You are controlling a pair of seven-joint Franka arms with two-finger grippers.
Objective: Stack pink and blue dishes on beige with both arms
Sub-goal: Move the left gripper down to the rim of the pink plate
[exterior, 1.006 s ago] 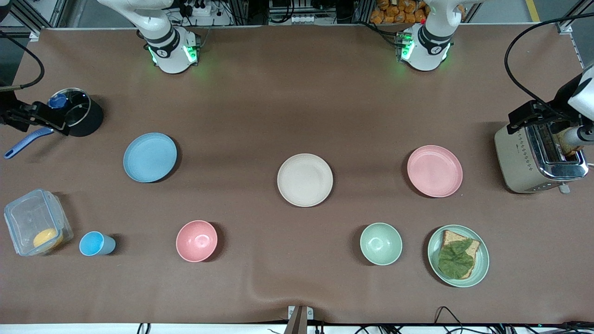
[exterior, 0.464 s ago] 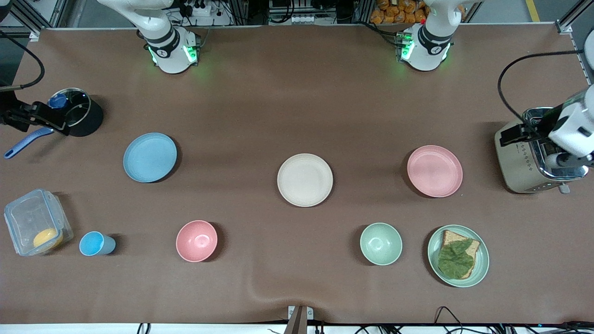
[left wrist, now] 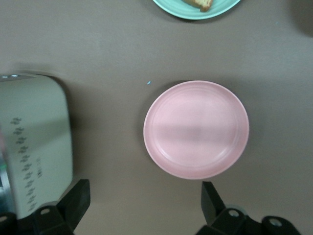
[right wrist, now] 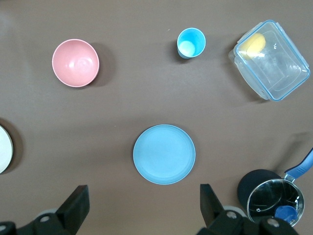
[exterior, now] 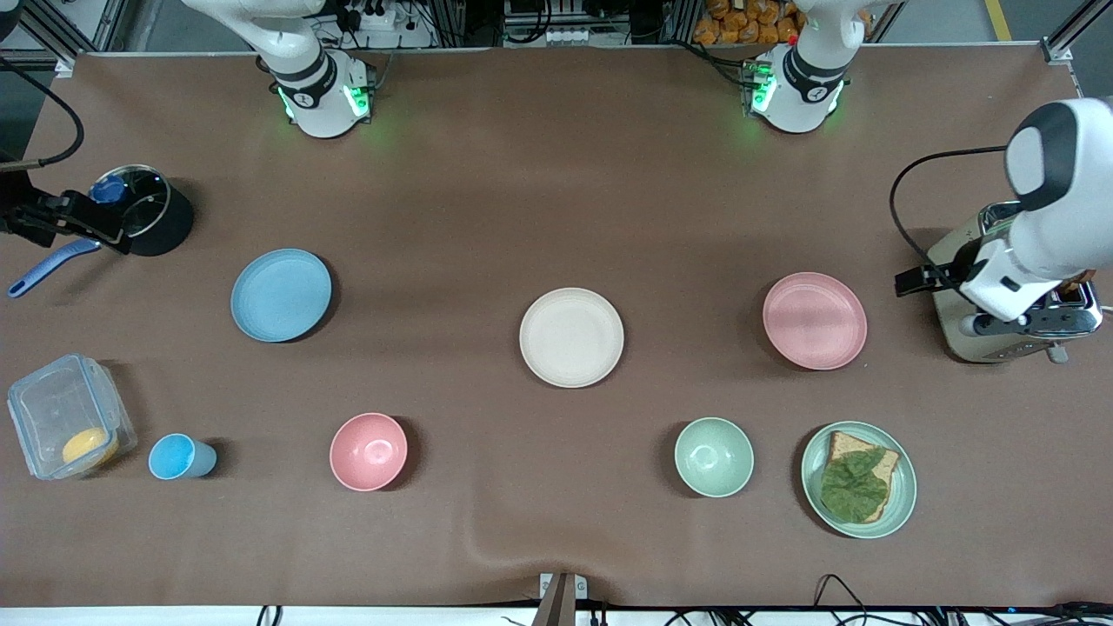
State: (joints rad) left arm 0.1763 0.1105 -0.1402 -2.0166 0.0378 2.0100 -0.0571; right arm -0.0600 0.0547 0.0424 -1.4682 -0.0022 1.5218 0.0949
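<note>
The beige plate [exterior: 571, 336] lies at the table's middle. Toward the right arm's end lies the blue plate [exterior: 281, 295], which the right wrist view also shows as the blue plate [right wrist: 164, 154]. The pink plate [exterior: 815, 320] sits toward the left arm's end, beside the toaster. My left gripper [left wrist: 144, 208] hangs open and empty over the bare table between the toaster [left wrist: 34, 142] and the pink plate [left wrist: 196, 129]. High over the table, between the blue plate and the pot, my right gripper [right wrist: 142, 205] is open and empty.
Nearer the front camera stand a pink bowl [exterior: 369, 451], a small blue cup [exterior: 178, 456], a clear box [exterior: 65, 417], a green bowl [exterior: 714, 456] and a green plate [exterior: 810, 469] with a sandwich. A black pot [exterior: 148, 213] and the toaster [exterior: 949, 335] stand at the two ends.
The left arm has swung away from above the toaster toward the pink plate. The right arm and all the dishes have stayed still.
</note>
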